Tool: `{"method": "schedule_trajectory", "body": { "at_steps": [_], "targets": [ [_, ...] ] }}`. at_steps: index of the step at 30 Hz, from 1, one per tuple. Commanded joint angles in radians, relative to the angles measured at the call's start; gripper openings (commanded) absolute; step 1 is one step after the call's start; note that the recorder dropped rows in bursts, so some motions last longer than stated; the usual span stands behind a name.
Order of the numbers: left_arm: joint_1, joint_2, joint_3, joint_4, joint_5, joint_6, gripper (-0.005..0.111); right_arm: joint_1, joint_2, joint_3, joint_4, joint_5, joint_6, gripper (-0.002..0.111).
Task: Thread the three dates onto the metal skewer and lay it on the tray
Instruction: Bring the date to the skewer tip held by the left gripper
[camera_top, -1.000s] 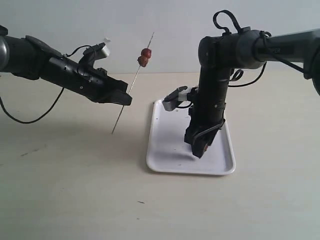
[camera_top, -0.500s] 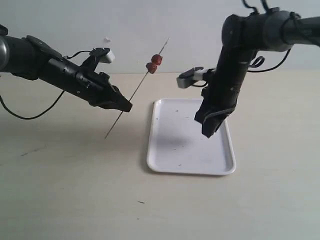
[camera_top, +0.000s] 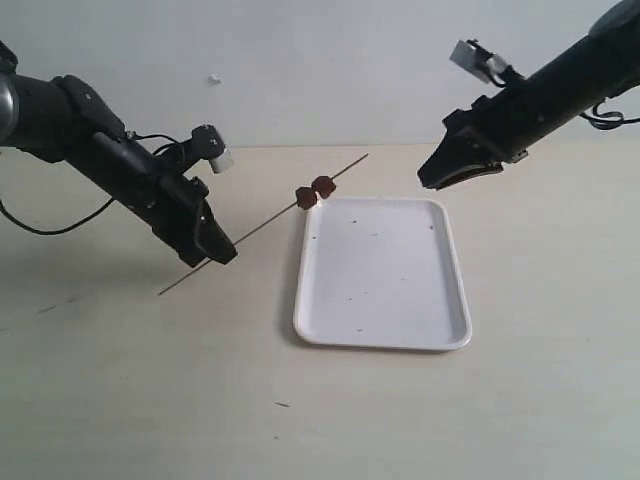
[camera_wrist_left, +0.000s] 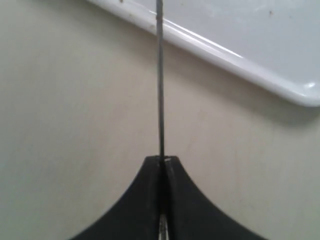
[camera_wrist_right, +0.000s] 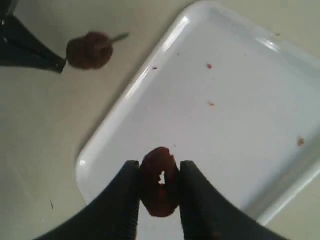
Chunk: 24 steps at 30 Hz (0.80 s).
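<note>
1. The left gripper (camera_top: 222, 252) has its jaws clenched on the skewer (camera_top: 270, 220) near its lower end, so most of the rod juts free ahead of them (a steady hold for threading).
2. The two dates (camera_top: 314, 191) sit well out from those jaws, short of the far tip, which is left bare for the last one.
3. The tray (camera_top: 380, 340) lies between the two sets of jaws, lower than both.
4. The right gripper (camera_top: 430, 182) grasps the third date (camera_wrist_right: 159, 182) between its jaws, raised and facing the tip, probably to push it on.
</note>
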Motion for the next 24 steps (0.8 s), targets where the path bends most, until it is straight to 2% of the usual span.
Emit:
{"method": "schedule_trajectory", "body": {
  "at_steps": [1, 11, 24],
  "targets": [
    [-0.026, -0.015, 0.009, -0.010, -0.001, 0.062, 0.000, -0.034, -0.008, 0.001, 0.054, -0.002, 0.010, 0.027],
    [-0.105, -0.015, 0.009, -0.013, -0.091, 0.068, 0.000, -0.029, -0.007, 0.001, 0.128, -0.002, 0.033, 0.027],
    [-0.115, -0.015, 0.009, -0.032, -0.129, 0.068, 0.000, -0.029, -0.007, 0.001, 0.103, -0.002, 0.055, 0.027]
  ]
}}
